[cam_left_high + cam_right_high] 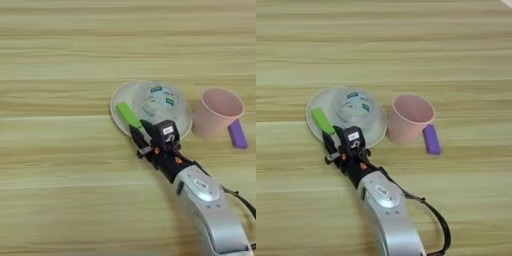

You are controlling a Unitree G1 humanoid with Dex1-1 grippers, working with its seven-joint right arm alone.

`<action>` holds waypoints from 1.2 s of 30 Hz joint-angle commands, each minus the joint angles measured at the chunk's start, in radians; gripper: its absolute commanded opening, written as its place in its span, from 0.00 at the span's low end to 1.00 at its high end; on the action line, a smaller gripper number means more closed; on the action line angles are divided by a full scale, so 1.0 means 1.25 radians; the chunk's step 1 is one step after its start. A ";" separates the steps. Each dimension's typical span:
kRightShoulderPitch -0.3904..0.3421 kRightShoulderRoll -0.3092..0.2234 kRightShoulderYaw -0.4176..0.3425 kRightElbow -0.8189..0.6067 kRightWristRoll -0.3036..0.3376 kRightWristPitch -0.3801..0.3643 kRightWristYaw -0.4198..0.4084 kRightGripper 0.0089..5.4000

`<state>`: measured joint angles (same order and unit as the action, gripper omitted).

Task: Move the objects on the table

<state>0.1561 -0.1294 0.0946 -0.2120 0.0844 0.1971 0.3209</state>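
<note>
Round beige plate [182, 125] holds clear tape roll with green-white label [159, 99] and small green block [128, 115] at its 8 o'clock edge. Black two-finger end effector [141, 134] clenched on the green block's lower end. Pink cup [218, 111] at plate's 3 o'clock looks empty; small purple block [237, 134] touches its near right side on the worktop [55, 165].

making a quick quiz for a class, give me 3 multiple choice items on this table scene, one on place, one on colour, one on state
1. Where does the tape roll lie?
A on the plate
B inside the cup
C beside the purple block

2. What colour is the block right of the cup?
A green
B purple
C orange

3. How does the cup sit?
A mouth down
B flat on its side
C mouth up, upright

Key: 1 A, the roll sits within the plate's rim; 2 B, that block is purple; 3 C, its open mouth shows.
</note>
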 commanded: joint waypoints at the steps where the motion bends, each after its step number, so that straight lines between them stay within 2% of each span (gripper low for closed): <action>1: -0.052 0.002 -0.017 -0.004 0.016 -0.007 -0.007 0.25; 15: -0.065 0.002 -0.017 0.031 0.016 -0.003 -0.011 0.25; 16: -0.065 0.001 -0.017 0.030 0.016 -0.003 -0.011 0.33; 27: -0.058 -0.003 -0.011 0.011 0.013 -0.006 -0.008 0.54; 35: -0.034 -0.029 0.040 -0.108 -0.008 -0.001 0.015 0.69; 36: -0.033 -0.031 0.045 -0.121 -0.010 0.002 0.018 0.74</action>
<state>0.1435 -0.1579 0.1440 -0.2903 0.0776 0.2129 0.3422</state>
